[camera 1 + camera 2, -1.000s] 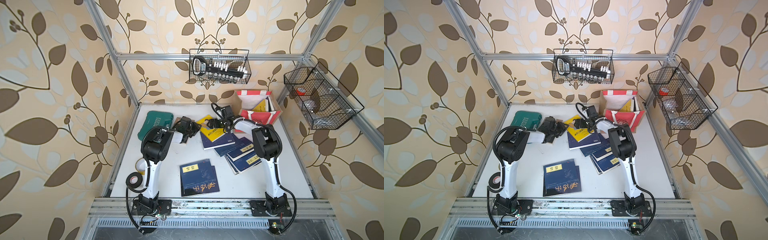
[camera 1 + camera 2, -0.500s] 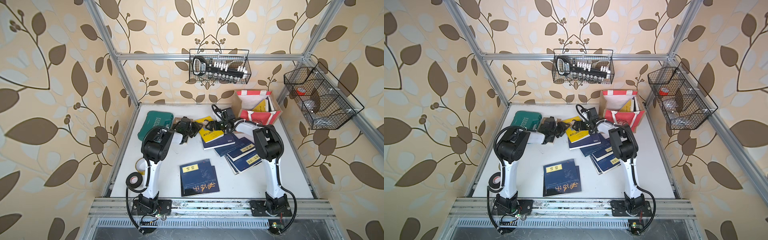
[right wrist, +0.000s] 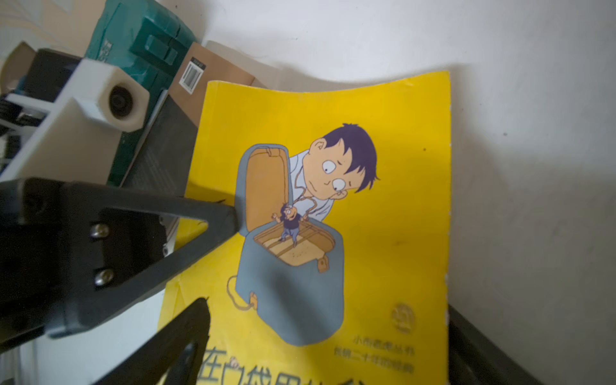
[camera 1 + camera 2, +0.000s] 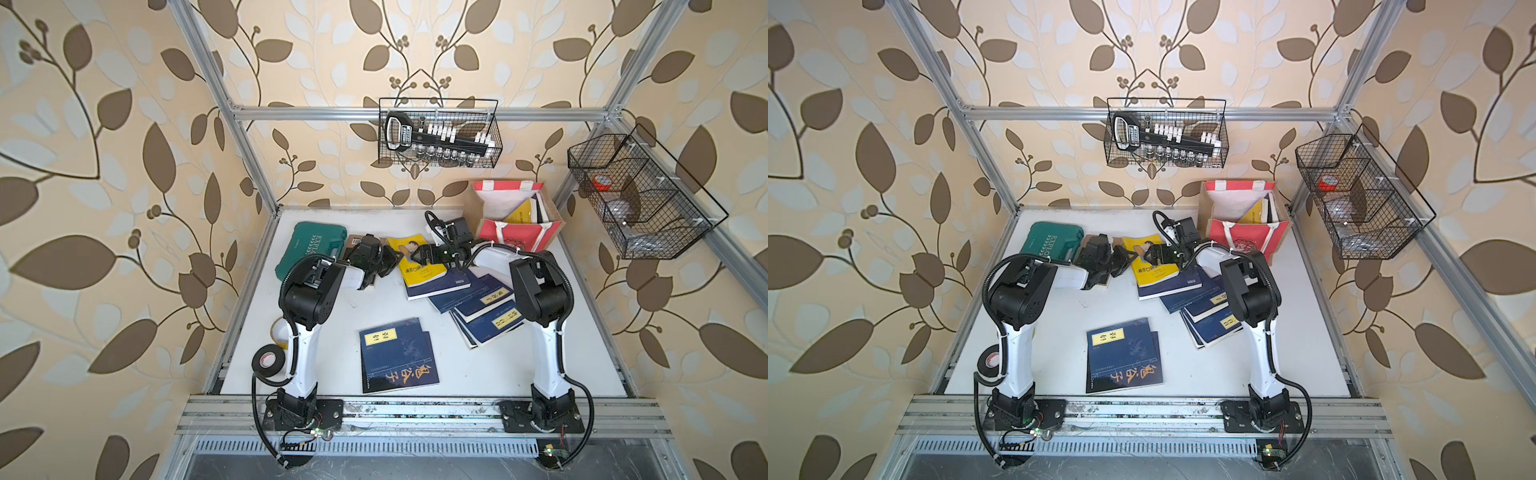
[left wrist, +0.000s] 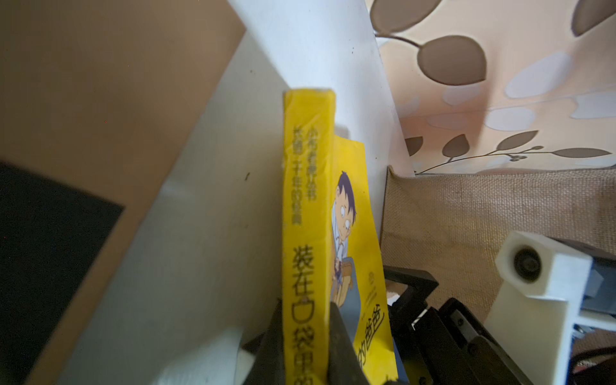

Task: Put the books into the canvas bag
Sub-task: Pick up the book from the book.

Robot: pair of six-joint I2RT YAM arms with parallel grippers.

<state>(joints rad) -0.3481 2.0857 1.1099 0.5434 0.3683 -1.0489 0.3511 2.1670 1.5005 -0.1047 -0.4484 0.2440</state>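
Clock laid on the tabletop, 12 at the back wall.

**Yellow book**: at 12 from centre, its lower end overlapping the navy books, which fan out toward 3. Two more books lie at 6. In the right wrist view the cover bows along its far edge. I cannot tell whether the spine side is clear of the tabletop.

**Left fingers**: closed narrow on the yellow book's spine, one finger on each face.

**Right fingers**: spread wide over the cover from the page-edge side, holding nothing. I cannot tell whether they touch it.

**Bag**: at 1, toward the back-right corner, upright with its mouth open. A yellow book and others stand inside.

**Handling, my judgement:**
- The book is a thin, light, floppy paperback, and the glossy cover is probably slick.
- The spine is its one stiff line, so the present hold is the right place and keeps the pages shut.
- Pinched at one end only, the free end should droop and the leaves may fan open.
- A second hold on the page edge, or support from beneath, would steady it.
- The bag sides look soft, so enter edge-first and clear of the rope handles.
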